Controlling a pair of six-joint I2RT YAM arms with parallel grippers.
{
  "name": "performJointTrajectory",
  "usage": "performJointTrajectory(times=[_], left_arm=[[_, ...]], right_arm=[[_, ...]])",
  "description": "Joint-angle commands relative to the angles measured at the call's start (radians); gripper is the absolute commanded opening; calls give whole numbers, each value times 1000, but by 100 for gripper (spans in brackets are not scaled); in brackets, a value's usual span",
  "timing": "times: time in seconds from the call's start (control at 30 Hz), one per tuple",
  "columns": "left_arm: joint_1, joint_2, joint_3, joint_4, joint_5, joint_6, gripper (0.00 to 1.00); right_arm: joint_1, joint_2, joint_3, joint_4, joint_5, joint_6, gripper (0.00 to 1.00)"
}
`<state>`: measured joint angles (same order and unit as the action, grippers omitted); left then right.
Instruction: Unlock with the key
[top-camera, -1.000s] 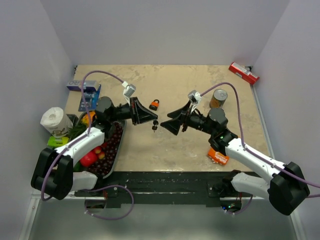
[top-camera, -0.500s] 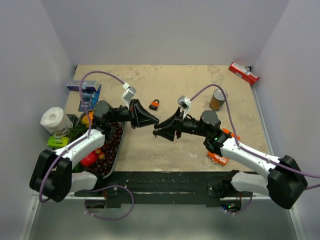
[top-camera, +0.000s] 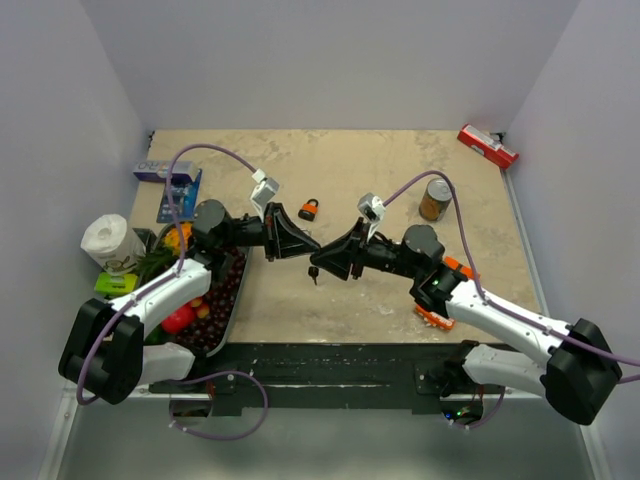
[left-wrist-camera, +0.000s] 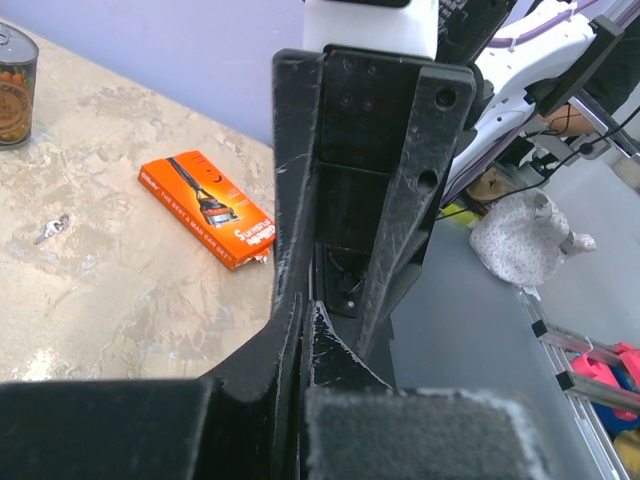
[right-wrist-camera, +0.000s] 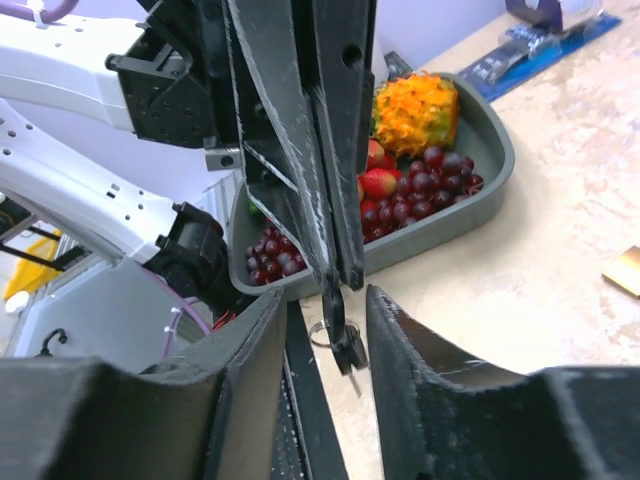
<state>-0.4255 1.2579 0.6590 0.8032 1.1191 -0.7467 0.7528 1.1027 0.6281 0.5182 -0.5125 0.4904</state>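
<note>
"Right wrist view is the one I'm flying by. The left gripper (right-wrist-camera: 335, 285) comes down the middle of it, jaws pressed together, pinching the top end of the tiny key with a black head and thin metal blade (right-wrist-camera: 349, 352) (by its wire ring, I think; the pinch itself is hidden)."

"So the key is off the worktop?"

"Yes. It dangles in the air below the left tips, over the beige stone-pattern worktop (right-wrist-camera: 560, 220), near the lip of the grey tray of fruit (right-wrist-camera: 497, 150). Its long axis is roughly plumb, head up, blade pointing down."

"And your right gripper?"

"The right gripper (right-wrist-camera: 322, 300) has its jaws spread, one finger on each side of the key, with a gap on both sides. I can see no contact. The key sits a touch nearer the finger on the picture's right (right-wrist-camera: 420, 350)."

"What does the next move turn on?"

"I judge it a handover. The right jaws must meet on the black head that hangs between them, square to that plumb axis, before the left lets go (a loose ring could let it swing). The top external view agrees: both arms are nose to nose mid-worktop. The small orange-bodied padlock with a black shackle (top-camera: 311, 209) lies well apart, farther back."
</note>
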Motion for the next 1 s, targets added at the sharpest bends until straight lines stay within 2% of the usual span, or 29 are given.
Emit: performJointTrajectory(times=[0.0, 0.33, 0.43, 0.57, 0.73, 0.87, 0.9, 0.93, 0.97], left_arm=[[-12, -5, 31, 8, 5, 43, 0], [-18, -5, 34, -10, 2, 61, 0], [-21, -5, 36, -16, 4, 66, 0], [-27, -6, 44, -53, -1, 87, 0], [-36, -14, 70, -146, -22, 174, 0], [-58, -51, 109, -364, -112, 322, 0], [-59, -55, 116, -392, -131, 345, 2], [-61, -60, 123, -413, -151, 377, 8], [-61, -71, 128, -445, -188, 388, 30]], right_arm=[[2, -14, 39, -26, 28, -38, 37], [2, 11, 35, -9, -12, -30, 26], [0, 8, 33, -6, -12, -30, 17], [0, 5, 25, 12, -12, -23, 0], [2, 5, 13, 37, 2, -9, 0], [2, -21, 7, -6, 96, -18, 0], [-1, -41, 5, -39, 162, -22, 0], [-3, -50, 4, -55, 198, -26, 0], [-9, -61, -1, -70, 225, -27, 0]])
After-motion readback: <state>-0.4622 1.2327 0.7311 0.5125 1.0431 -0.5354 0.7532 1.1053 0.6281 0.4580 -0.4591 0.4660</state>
